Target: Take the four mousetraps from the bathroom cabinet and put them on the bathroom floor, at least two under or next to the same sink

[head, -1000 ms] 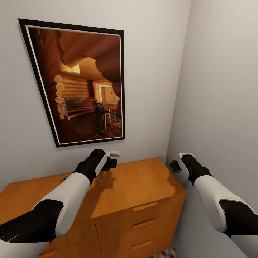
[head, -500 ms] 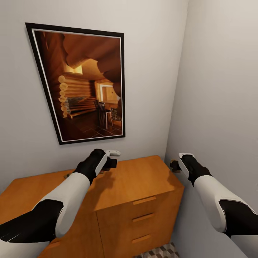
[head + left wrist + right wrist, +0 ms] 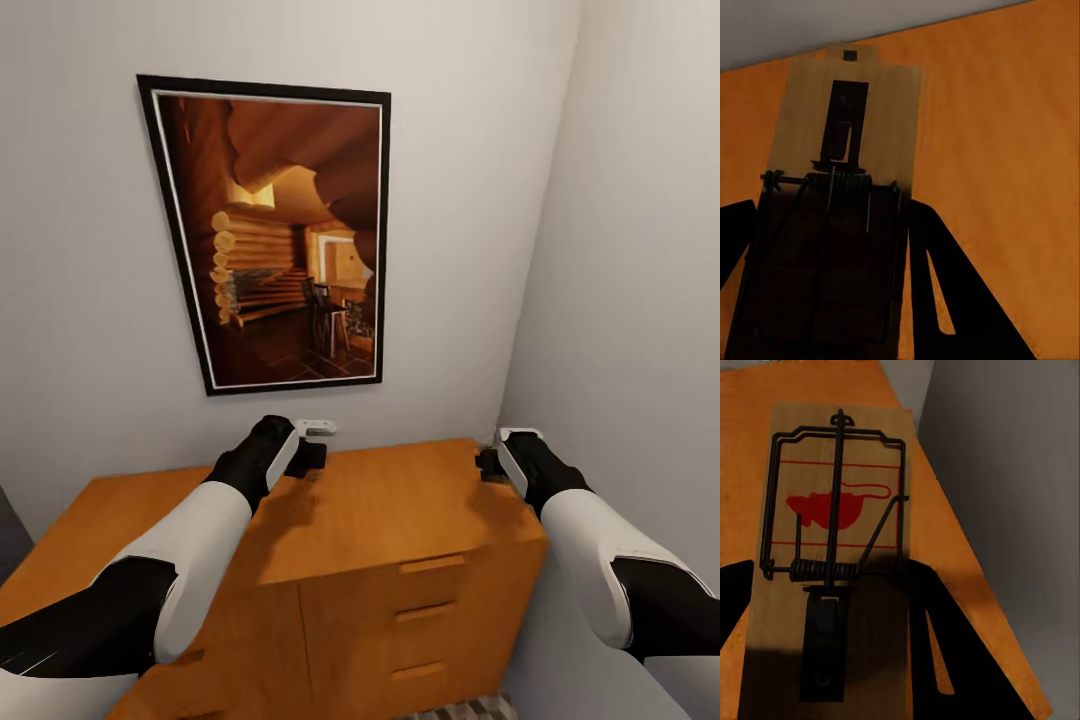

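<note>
The orange-brown cabinet [image 3: 380, 510] stands against the wall below me. My left gripper [image 3: 312, 452] hovers over the back of its top, shut on a mousetrap [image 3: 844, 142], a small wooden board with a dark spring and bar held between the black fingers [image 3: 945, 300]. Off the cabinet's right rear corner, my right gripper [image 3: 490, 462] is shut on a second mousetrap [image 3: 832, 502], whose board carries a red mouse print. A sliver of patterned bathroom floor [image 3: 465, 710] shows at the foot of the cabinet. The sink is out of view.
A large black-framed picture [image 3: 285, 235] of a log cabin interior hangs above the cabinet. A grey side wall [image 3: 640, 300] closes in tightly on the right, next to my right arm. The cabinet's bar-handled drawer fronts [image 3: 425, 610] face me.
The whole view has shifted, with the picture and cabinet sliding rightward, so the camera moved. Both grippers keep their traps and their place relative to me.
</note>
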{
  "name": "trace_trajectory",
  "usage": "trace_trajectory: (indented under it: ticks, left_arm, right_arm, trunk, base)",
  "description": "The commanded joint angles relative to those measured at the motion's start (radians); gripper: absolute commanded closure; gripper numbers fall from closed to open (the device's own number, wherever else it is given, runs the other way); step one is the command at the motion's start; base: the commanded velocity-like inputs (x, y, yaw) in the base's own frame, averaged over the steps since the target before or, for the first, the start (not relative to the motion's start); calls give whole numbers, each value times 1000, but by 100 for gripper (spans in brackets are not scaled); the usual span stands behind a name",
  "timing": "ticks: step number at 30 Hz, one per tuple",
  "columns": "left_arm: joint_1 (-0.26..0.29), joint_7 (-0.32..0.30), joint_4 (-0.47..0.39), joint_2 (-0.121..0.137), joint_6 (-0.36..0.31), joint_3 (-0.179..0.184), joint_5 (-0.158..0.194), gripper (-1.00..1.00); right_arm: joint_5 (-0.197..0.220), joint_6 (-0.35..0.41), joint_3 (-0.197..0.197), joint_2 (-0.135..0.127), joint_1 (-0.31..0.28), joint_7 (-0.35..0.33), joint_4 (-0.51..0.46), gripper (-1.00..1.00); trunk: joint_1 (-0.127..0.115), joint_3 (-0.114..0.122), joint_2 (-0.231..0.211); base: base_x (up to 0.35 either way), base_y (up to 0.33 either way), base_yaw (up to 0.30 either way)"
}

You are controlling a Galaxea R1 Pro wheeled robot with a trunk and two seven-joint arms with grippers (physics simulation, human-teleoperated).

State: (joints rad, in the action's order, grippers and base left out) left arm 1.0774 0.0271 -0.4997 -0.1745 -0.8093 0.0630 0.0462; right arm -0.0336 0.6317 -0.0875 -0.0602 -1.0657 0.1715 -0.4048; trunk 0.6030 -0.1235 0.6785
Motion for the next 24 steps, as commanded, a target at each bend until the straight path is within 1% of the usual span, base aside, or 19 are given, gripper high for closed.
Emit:
trace_trajectory:
  ticks: [1,10,18,24]
  left_arm:
    - [1,1,0,0,-4,3,1,100]
    - [1,2,1,0,-4,3,0,100]
    - [1,40,4,0,-3,5,1,100]
    - [1,45,5,0,-4,4,2,100]
  right_arm:
    - [0,5,-5,0,0,2,-2,100]
    - [0,5,-5,0,0,2,-2,100]
    - [0,5,-5,0,0,2,-2,100]
    - [0,5,-5,0,0,2,-2,100]
  trunk:
    - [0,-2,1]
    - [0,-2,1]
    - [0,-2,1]
    - [0,-2,1]
  base:
    - [0,0,279]
    - [0,0,264]
    - [-18,0,41]
    - [-270,0,3]
